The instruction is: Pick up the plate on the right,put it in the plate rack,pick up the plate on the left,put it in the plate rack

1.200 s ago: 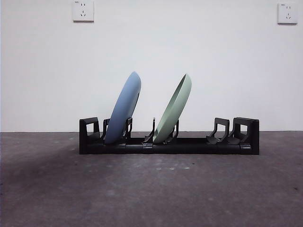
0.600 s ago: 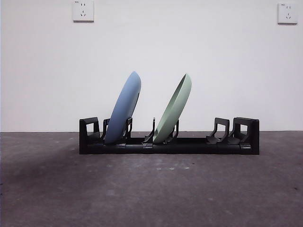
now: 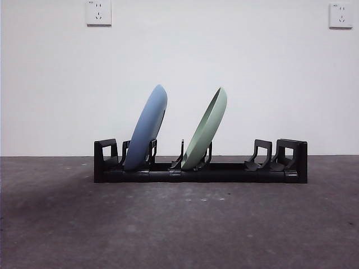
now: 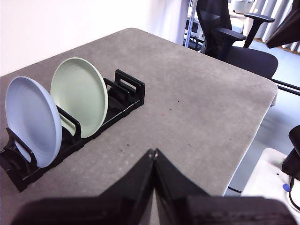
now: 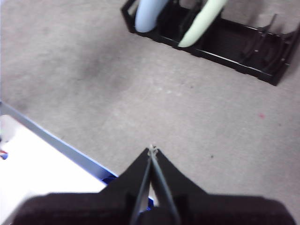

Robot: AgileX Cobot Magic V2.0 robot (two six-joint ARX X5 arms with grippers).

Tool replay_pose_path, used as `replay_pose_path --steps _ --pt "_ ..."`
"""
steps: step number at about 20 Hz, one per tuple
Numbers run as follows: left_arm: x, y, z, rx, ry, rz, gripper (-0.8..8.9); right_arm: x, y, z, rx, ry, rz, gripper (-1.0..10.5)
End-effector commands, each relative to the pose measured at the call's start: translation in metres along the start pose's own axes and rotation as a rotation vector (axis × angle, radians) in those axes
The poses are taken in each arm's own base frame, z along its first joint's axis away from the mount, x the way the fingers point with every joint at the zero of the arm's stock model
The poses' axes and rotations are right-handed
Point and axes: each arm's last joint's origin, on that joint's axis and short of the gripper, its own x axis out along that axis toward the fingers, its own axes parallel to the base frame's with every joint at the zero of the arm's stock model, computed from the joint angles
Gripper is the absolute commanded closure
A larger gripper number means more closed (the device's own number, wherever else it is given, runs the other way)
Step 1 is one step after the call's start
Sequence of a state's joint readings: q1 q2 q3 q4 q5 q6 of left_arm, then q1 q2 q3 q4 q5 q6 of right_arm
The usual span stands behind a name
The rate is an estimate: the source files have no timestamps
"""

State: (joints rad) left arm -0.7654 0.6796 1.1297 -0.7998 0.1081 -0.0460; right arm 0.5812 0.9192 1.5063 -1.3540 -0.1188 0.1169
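Observation:
A blue plate (image 3: 147,128) and a green plate (image 3: 206,129) both stand tilted in the black plate rack (image 3: 200,171), blue toward the left end, green near the middle. The left wrist view shows the same blue plate (image 4: 33,121), green plate (image 4: 79,96) and plate rack (image 4: 123,100) from a distance. My left gripper (image 4: 153,152) is shut and empty, well back from the rack. My right gripper (image 5: 152,149) is shut and empty too, near the table's edge, with the plate rack (image 5: 243,49) far from it. Neither arm shows in the front view.
A grey table (image 3: 179,224) runs to a white wall with two sockets (image 3: 99,12). An office chair (image 4: 225,33) stands beyond the table's far edge. A white surface with a blue edge (image 5: 42,159) lies below the table's edge by the right gripper.

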Motion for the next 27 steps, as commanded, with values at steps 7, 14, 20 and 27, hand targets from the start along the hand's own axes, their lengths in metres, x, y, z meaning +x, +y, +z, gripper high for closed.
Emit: replay_pose_path --steps 7,14,20,27 --pt "0.016 0.008 0.004 0.098 0.018 0.218 8.17 0.015 -0.005 0.005 0.011 0.061 -0.137 9.4" --pt "-0.005 0.031 0.014 0.311 -0.117 0.445 8.17 0.031 -0.007 0.014 0.013 0.112 -0.168 9.4" --pt "-0.006 0.056 -0.03 0.353 -0.248 0.596 8.17 0.047 -0.008 0.02 0.015 0.162 -0.174 9.4" --pt "0.028 0.073 -0.145 0.22 -0.225 0.666 8.17 0.054 -0.008 0.023 0.015 0.184 -0.185 9.4"
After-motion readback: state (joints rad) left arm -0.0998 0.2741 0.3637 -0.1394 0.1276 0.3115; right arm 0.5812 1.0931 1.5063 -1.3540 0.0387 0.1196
